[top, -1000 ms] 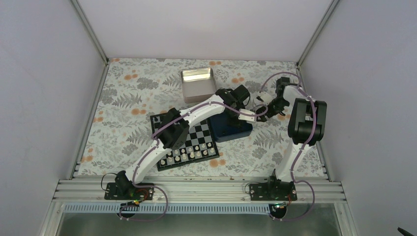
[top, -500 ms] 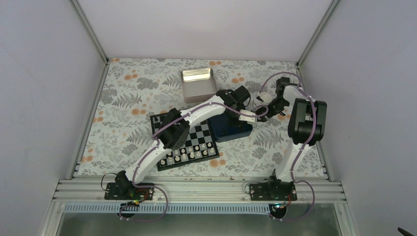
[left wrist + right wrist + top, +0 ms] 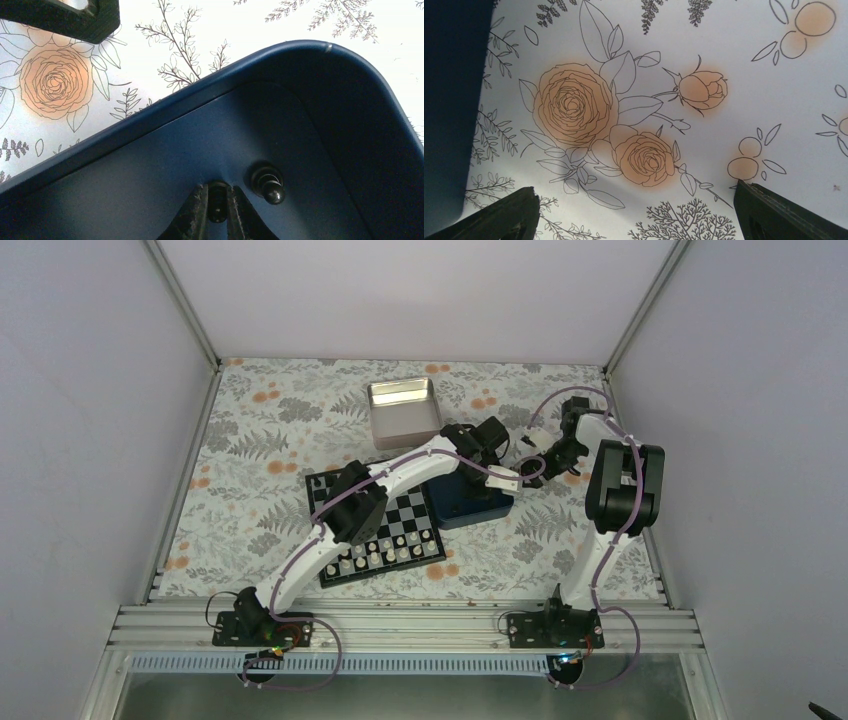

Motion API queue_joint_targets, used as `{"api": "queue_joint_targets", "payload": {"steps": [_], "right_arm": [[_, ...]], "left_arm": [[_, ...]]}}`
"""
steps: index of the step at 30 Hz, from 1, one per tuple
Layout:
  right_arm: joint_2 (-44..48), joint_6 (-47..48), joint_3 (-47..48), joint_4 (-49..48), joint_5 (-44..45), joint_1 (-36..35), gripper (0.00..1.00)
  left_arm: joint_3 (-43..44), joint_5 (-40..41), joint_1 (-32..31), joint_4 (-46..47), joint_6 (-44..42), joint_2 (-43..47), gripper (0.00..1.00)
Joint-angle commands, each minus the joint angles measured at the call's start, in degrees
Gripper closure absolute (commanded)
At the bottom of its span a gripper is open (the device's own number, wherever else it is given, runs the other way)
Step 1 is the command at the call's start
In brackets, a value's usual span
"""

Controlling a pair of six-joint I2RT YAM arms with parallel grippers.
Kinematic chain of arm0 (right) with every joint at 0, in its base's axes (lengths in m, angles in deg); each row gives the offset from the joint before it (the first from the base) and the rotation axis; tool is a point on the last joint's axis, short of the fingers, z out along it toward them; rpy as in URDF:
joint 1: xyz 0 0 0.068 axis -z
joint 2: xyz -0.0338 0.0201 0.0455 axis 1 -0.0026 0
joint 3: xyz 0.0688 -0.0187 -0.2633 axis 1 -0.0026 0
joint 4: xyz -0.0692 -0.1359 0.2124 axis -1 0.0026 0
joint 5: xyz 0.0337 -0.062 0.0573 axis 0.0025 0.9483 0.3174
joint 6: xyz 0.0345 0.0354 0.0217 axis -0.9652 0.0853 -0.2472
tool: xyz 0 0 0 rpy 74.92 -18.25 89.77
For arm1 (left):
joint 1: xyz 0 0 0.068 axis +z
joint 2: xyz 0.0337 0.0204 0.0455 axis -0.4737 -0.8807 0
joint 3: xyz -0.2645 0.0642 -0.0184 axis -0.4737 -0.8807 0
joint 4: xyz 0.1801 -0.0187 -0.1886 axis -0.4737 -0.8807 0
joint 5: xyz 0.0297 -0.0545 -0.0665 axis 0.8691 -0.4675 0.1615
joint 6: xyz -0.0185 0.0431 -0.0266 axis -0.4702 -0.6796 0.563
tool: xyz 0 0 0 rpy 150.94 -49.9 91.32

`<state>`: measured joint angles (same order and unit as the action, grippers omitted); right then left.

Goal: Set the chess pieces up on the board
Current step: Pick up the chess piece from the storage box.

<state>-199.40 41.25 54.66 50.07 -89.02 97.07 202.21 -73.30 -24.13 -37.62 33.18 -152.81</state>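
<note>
My left gripper (image 3: 217, 206) is down inside the navy blue box (image 3: 165, 165) and shut on a black chess piece (image 3: 217, 200). A second black chess piece (image 3: 269, 184) lies on the box floor just to its right. In the top view the left gripper (image 3: 497, 476) reaches over the blue box (image 3: 482, 506), right of the chessboard (image 3: 413, 510). Cream-white pieces (image 3: 385, 557) stand along the board's near rows. My right gripper (image 3: 636, 212) is open and empty over the floral cloth; it shows in the top view (image 3: 552, 455) right of the box.
A shiny metal tin (image 3: 403, 412) stands behind the board. The blue box's edge (image 3: 449, 100) lies at the left of the right wrist view. The right gripper's finger (image 3: 75, 20) shows at the top left of the left wrist view.
The left gripper has shifted slightly over the blue box. The right arm has barely moved.
</note>
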Motion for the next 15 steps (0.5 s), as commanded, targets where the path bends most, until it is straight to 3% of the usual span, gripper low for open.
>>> {"api": "queue_joint_targets", "payload": {"steps": [1,8,15], "right_arm": [[-2.32,0.06,-1.21,1.61,0.34,0.86,0.00],[-2.17,0.06,-0.82,2.01,0.46,0.83,0.00],[-1.90,0.09,-0.62,2.12,0.42,0.77,0.00]], "left_arm": [[0.55,-0.05,-0.52,-1.23,-0.64,1.24,0.91],[4.33,-0.57,0.99,-6.11,-0.96,6.13,0.91],[-9.39,2.70,4.23,-3.71,-0.78,18.60,0.91]]}}
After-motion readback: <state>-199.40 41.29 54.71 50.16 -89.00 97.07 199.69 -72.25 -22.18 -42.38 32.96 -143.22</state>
